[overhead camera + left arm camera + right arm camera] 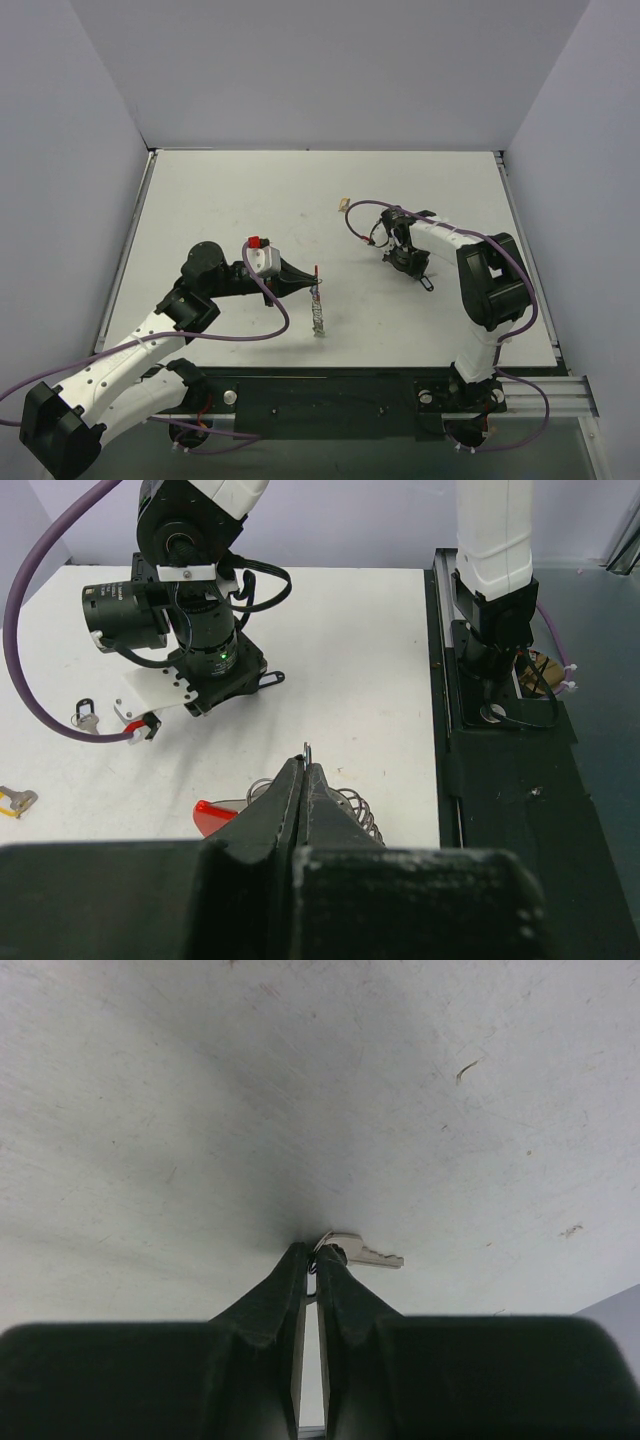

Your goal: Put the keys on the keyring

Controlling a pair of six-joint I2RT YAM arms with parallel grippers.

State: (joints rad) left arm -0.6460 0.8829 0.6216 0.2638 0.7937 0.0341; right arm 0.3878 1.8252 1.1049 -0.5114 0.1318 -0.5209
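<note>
My left gripper (311, 279) is shut on the thin metal ring (307, 751) of the keyring and holds it above the table. Its red tag (214, 813) and a silver coil (362, 811) show beside the jaws in the left wrist view. The dangling silver part (318, 317) hangs in the air above the table. My right gripper (411, 267) points down at the table and is shut on the head end of a small silver key (374, 1253), whose blade lies flat to the right of the fingertips (341, 1263). Another small key (85, 718) with a dark loop lies past the right arm (200, 650).
A small piece with a yellow tag (343, 204) lies on the white table (240, 200) behind the right gripper; it also shows in the left wrist view (16, 800). Purple cables loop from both wrists. The black base rail (330, 400) runs along the near edge.
</note>
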